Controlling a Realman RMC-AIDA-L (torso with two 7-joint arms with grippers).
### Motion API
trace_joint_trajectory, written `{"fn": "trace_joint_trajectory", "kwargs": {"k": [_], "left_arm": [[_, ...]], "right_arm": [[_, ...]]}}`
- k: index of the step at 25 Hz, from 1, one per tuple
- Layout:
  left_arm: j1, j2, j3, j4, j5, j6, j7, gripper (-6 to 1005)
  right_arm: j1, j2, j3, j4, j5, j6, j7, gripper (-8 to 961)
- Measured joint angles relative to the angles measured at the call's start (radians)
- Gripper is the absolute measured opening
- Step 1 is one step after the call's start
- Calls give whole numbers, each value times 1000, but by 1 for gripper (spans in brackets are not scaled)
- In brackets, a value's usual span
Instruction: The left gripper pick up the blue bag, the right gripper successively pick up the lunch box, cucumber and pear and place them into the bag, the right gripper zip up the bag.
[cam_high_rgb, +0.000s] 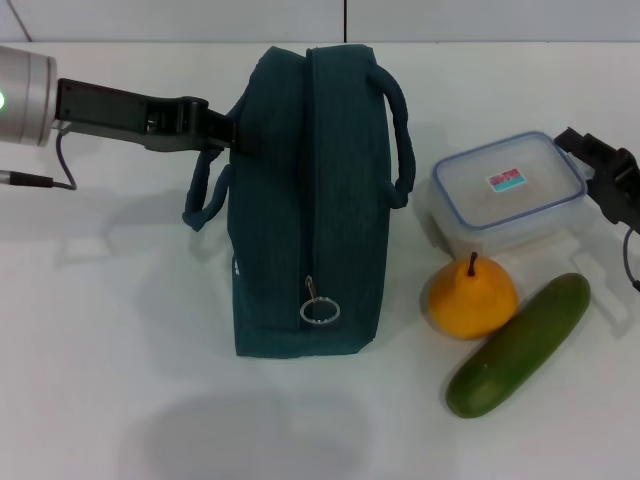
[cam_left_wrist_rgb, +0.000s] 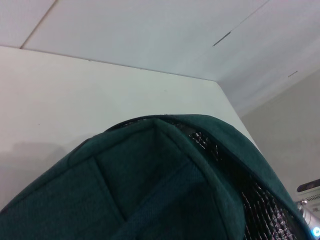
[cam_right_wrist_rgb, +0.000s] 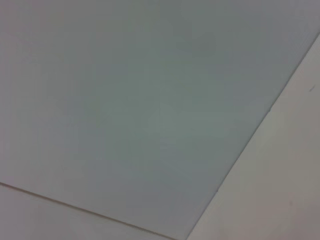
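A blue bag (cam_high_rgb: 305, 200) stands on a white table (cam_high_rgb: 110, 380), unzipped along the top, its ring pull (cam_high_rgb: 319, 311) at the near end. The left hand (cam_high_rgb: 222, 130) reaches in from the left and touches the bag's far upper side by a handle (cam_high_rgb: 203, 195); whether it grips is unclear. To the right sits the lunch box (cam_high_rgb: 508, 190), with the pear (cam_high_rgb: 472, 297) and cucumber (cam_high_rgb: 520, 344) just in front. The right hand (cam_high_rgb: 600, 165) rests beside the box, its grip unclear.

No legible text, brand or number appears anywhere; the lunch box (cam_high_rgb: 508, 193) lid carries a small red-and-blue sticker (cam_high_rgb: 506, 181), its print too small to read.
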Motion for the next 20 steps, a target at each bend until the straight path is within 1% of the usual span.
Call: {"fn": "trace_joint_trajectory", "kwargs": {"k": [11, 20], "left_arm": [[-2, 0, 0, 0, 0, -8, 0, 54], [-2, 0, 0, 1, 0, -9, 0, 54]], "right_arm": [[-17, 0, 2, -8, 2, -29, 1, 303], [-17, 0, -1, -8, 3, -36, 1, 262]]}}
